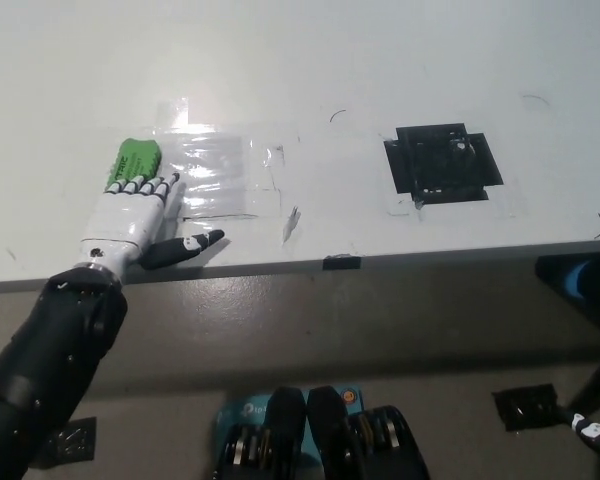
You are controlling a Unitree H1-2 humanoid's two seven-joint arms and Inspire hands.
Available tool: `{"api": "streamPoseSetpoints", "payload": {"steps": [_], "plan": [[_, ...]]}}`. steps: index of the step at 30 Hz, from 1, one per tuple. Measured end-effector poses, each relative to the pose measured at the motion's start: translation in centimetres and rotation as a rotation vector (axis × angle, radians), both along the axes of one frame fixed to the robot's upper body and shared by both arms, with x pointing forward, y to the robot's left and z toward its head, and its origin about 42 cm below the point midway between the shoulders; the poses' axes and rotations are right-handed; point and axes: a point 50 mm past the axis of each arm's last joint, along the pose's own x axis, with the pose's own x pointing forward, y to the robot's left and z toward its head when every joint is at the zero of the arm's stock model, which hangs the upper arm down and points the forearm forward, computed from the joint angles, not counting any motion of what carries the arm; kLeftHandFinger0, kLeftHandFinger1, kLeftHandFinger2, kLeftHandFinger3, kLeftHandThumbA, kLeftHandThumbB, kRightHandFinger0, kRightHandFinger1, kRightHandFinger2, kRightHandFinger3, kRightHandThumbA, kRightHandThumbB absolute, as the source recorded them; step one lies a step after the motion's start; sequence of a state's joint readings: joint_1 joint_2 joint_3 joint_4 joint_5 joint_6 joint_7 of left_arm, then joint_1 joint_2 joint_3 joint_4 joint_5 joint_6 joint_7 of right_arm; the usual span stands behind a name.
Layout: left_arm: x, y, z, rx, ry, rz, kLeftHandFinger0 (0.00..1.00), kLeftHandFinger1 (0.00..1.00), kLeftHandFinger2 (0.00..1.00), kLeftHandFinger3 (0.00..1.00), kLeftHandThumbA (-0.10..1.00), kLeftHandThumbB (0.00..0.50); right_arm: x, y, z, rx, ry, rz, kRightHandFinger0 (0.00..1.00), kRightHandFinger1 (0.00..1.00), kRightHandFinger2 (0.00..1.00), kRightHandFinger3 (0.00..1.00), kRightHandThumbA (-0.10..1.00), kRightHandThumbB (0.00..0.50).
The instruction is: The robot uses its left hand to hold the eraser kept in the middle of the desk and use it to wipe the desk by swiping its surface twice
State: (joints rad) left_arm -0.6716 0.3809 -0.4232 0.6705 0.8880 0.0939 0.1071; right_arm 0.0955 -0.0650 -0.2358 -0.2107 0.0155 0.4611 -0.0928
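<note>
Now your left hand [130,215] lies flat on the desk [380,80] near its front edge, with the fingers stretched out and apart, the dark thumb pointing to the side; it grips nothing. The green eraser [132,162] sits just beyond the fingertips [140,184], touching them or nearly so; I cannot tell which, and it is not in the middle of the desk but toward the left part.

You should watch for this risk: if the hand moves forward while it is flat, the fingertips will push the eraser away and not take it; the eraser looks low and smooth, so I judge it will slide easily on this glossy top. A grasp from above can also fail, because the fingers may close on the edge only and the eraser may tip out during the wipe.

Your right hand is mostly out of view; its dark thumb shows at the bottom right corner.

Further out, the desk is white and shiny, with a bright reflection; a patch of clear tape [225,175] lies just beside the eraser, and its wrinkles could catch the eraser in a swipe. To the right, well apart, is a black tape square [442,161]; some thin pen marks [290,222] are scattered on the surface. Below the desk edge, you see a grey floor [380,330] with small black tape pieces [525,403].
</note>
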Motion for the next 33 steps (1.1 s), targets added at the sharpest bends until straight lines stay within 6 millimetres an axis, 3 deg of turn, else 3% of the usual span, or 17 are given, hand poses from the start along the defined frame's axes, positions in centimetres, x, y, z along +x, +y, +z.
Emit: {"api": "streamPoseSetpoints", "payload": {"steps": [2,4,10,16,19,20,21,25,28,31,33], "plan": [[-0.1,-0.2,-0.3,-0.079,-0.013,0.020,1.00,1.00,1.00,1.00,1.00,0.308,0.0,0.0,0.0,0.000,-0.001,0.000,1.00,1.00,1.00,1.00,1.00,0.000],[-0.2,-0.4,-0.5,-0.127,-0.022,0.028,1.00,1.00,1.00,1.00,1.00,0.367,0.1,0.0,0.1,0.000,-0.004,0.000,1.00,1.00,1.00,1.00,1.00,0.000],[-0.4,-0.8,-1.6,-0.339,-0.038,0.085,1.00,1.00,1.00,1.00,1.00,0.337,0.4,-0.1,0.3,-0.001,-0.015,-0.001,1.00,1.00,1.00,1.00,1.00,0.005],[-0.9,-1.4,-2.5,-0.435,-0.037,0.093,1.00,1.00,1.00,1.00,1.00,0.365,0.5,-0.1,0.4,-0.002,-0.022,-0.003,1.00,1.00,1.00,1.00,1.00,0.002],[-0.9,-1.6,-2.6,-0.438,-0.035,0.086,1.00,1.00,1.00,1.00,1.00,0.402,0.5,-0.1,0.4,-0.002,-0.022,-0.004,1.00,1.00,1.00,1.00,1.00,0.000],[-0.9,-1.7,-2.6,-0.427,-0.033,0.080,1.00,1.00,1.00,1.00,1.00,0.375,0.5,-0.1,0.4,-0.002,-0.022,-0.003,1.00,1.00,1.00,1.00,1.00,0.000],[-0.9,-1.8,-2.6,-0.416,-0.032,0.074,1.00,1.00,1.00,1.00,1.00,0.382,0.5,-0.1,0.4,-0.002,-0.022,-0.003,1.00,1.00,1.00,1.00,1.00,0.000],[-0.8,-2.5,-2.6,-0.342,-0.023,0.040,1.00,1.00,1.00,1.00,1.00,0.426,0.6,-0.1,0.4,-0.003,-0.022,-0.002,1.00,1.00,1.00,1.00,1.00,0.020],[-0.7,-3.2,-2.6,-0.274,-0.017,0.015,1.00,1.00,1.00,1.00,1.00,0.479,0.6,-0.1,0.4,-0.003,-0.023,-0.001,1.00,1.00,1.00,1.00,1.00,0.000],[-0.6,-3.9,-2.5,-0.221,-0.017,-0.004,1.00,1.00,1.00,1.00,1.00,0.494,0.7,-0.1,0.5,-0.004,-0.026,0.001,1.00,1.00,1.00,1.00,1.00,0.000],[-0.3,-4.5,-2.3,-0.175,-0.018,-0.018,1.00,1.00,1.00,1.00,1.00,0.471,0.8,0.0,0.5,-0.005,-0.027,0.003,1.00,1.00,1.00,1.00,1.00,0.004]]}}
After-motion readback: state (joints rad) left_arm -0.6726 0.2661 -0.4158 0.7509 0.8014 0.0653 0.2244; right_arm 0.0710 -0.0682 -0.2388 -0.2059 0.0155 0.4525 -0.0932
